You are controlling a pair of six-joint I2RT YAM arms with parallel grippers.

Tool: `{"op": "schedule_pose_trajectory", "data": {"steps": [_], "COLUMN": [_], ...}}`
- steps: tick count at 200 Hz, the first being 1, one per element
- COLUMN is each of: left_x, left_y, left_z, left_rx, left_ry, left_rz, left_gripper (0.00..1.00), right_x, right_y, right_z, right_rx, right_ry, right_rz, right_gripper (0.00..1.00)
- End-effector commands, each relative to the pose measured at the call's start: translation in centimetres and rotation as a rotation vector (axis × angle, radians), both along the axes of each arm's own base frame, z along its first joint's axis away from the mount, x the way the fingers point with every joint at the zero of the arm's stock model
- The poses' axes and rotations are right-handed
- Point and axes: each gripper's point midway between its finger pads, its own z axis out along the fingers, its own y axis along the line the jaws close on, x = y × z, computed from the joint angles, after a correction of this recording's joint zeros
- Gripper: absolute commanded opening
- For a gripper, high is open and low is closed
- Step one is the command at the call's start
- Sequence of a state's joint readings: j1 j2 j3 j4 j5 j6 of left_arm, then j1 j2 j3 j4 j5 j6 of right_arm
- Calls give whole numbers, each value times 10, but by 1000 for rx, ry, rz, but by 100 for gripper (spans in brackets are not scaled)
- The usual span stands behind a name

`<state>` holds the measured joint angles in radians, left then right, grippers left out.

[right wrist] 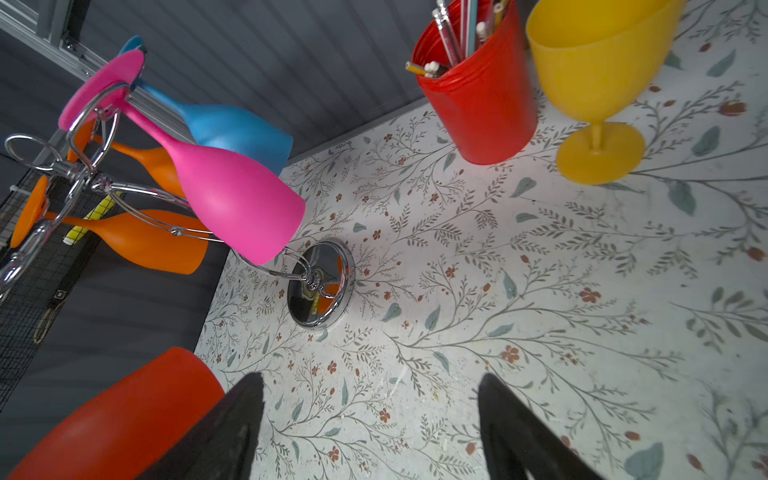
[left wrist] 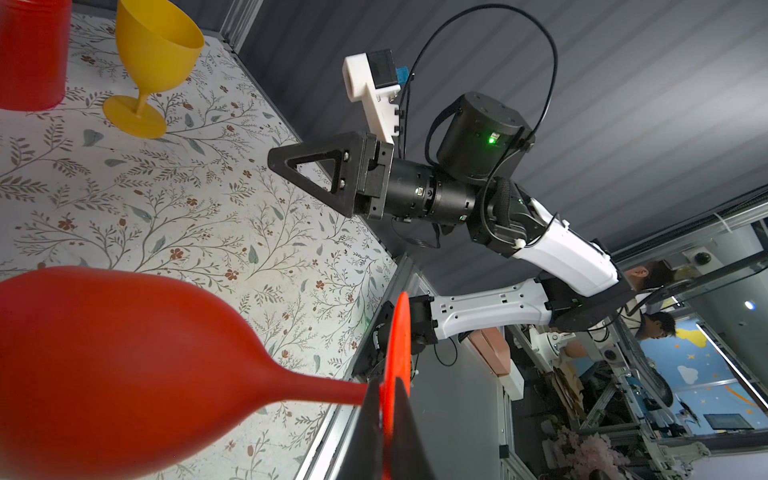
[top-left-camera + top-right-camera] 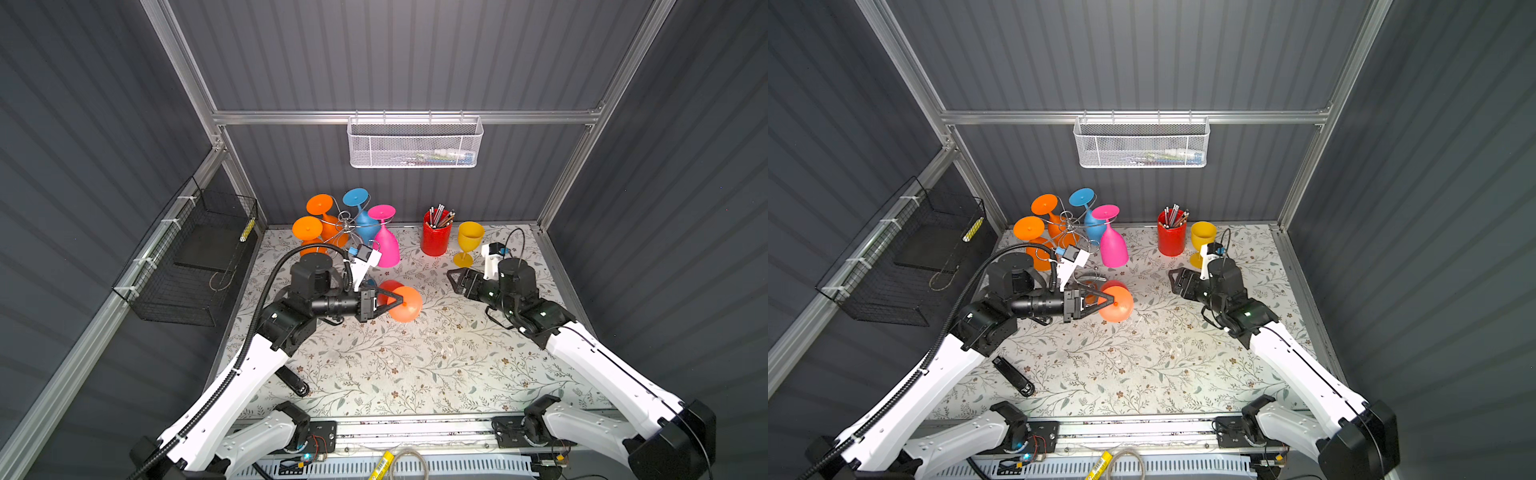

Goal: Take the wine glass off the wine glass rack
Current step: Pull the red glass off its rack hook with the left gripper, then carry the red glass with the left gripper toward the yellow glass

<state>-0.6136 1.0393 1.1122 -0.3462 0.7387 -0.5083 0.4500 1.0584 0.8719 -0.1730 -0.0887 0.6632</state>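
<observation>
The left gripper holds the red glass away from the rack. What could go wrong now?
The left gripper pinches only the thin stem of the tilted matte red wine glass; it may swivel or slip out.
That arm sits close to the pink wine glass hanging on the chrome wire rack; a careless swing could knock it.

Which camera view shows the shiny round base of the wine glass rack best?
The right wrist view: the base lies in full view on the table. In both top views the left arm mostly covers it. The left wrist view misses it.
</observation>
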Motion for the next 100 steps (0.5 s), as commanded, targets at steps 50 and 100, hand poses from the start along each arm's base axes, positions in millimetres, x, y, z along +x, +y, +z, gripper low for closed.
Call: {"op": "schedule_pose_trajectory", "data": {"steps": [50, 100], "left_x": [-27, -29], "left_y": [-89, -148], "left_z": [-12, -51], "left_rx": [132, 333], "left_ry": [-342, -591], "left_rz": [-133, -165], "left_gripper": [0, 0], "right_x": [-19, -35], "right_y": [-52, -94], "right_z": [0, -5], "right_rx": [104, 191], "right_ry": [95, 175], "right_rz": [-139, -252], "right_gripper": [83, 82]}}
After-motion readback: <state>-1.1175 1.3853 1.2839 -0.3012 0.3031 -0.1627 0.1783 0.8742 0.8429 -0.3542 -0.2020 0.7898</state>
